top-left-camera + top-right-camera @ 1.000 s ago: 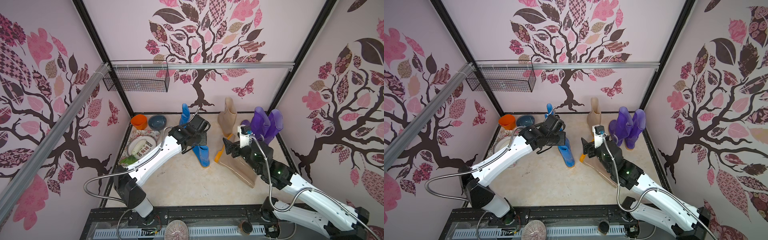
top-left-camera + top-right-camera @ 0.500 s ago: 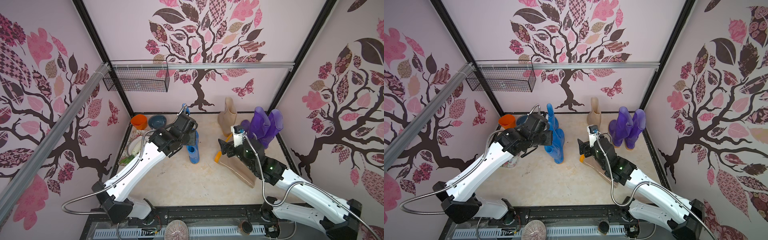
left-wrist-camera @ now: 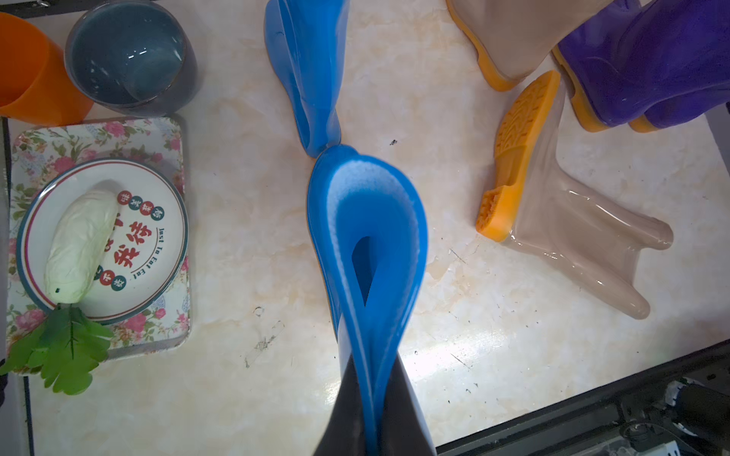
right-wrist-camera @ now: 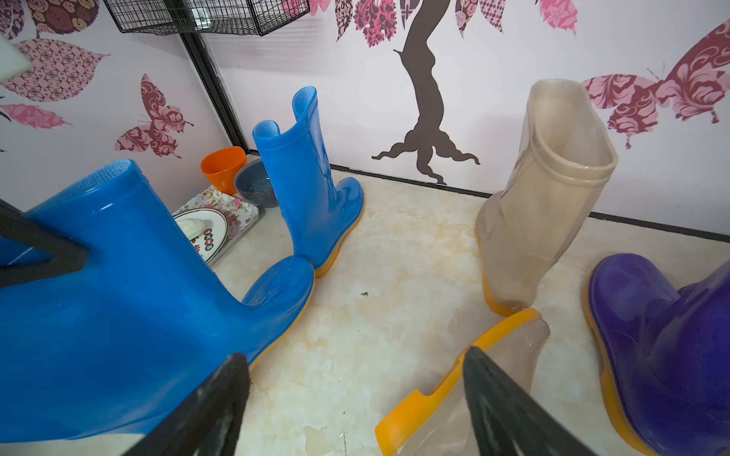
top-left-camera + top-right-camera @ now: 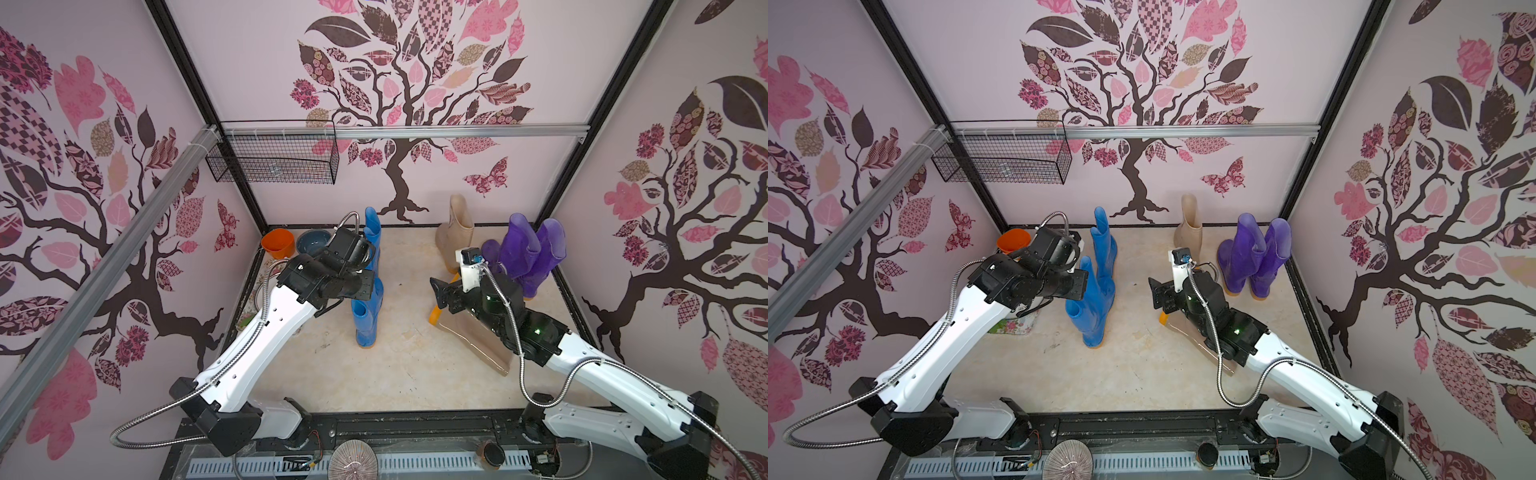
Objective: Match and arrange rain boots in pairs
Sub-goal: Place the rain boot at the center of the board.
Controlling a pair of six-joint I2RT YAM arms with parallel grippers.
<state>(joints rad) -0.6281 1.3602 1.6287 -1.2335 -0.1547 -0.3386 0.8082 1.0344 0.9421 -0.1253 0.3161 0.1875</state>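
The left gripper (image 3: 373, 379) is pinching the shaft rim of the near blue boot (image 5: 365, 320), its jaws clenched on the rubber so that the opening is narrowing to a slit at that side. This boot is standing upright left of the floor's middle, sole down and toe pointing far. Its toe is lying just beside the foot of the far blue boot (image 5: 372, 237), which is standing upright close to the back wall. Whether the two are touching cannot be told.

The right gripper (image 4: 355, 395) is hovering right of the middle with its jaws spread wide and grasping nothing. Only bare floor is showing between its fingers (image 4: 213, 406). Beneath it the lying beige boot (image 3: 572, 233) is resting on its side, yellow sole facing left and shaft stretching toward the near right. The standing beige boot (image 5: 455, 237) is upright by the back wall, its sole edge just beside the lying one's toe. The two purple boots (image 5: 1248, 249) are standing side by side, touching, at the far right.

At the far left an orange cup (image 5: 276, 245) and a bowl (image 5: 311, 243) are sitting next to each other. Just nearer, a flowered tray (image 3: 158, 136) is carrying a plate (image 3: 150, 284) with a cabbage (image 3: 79, 244) on it.
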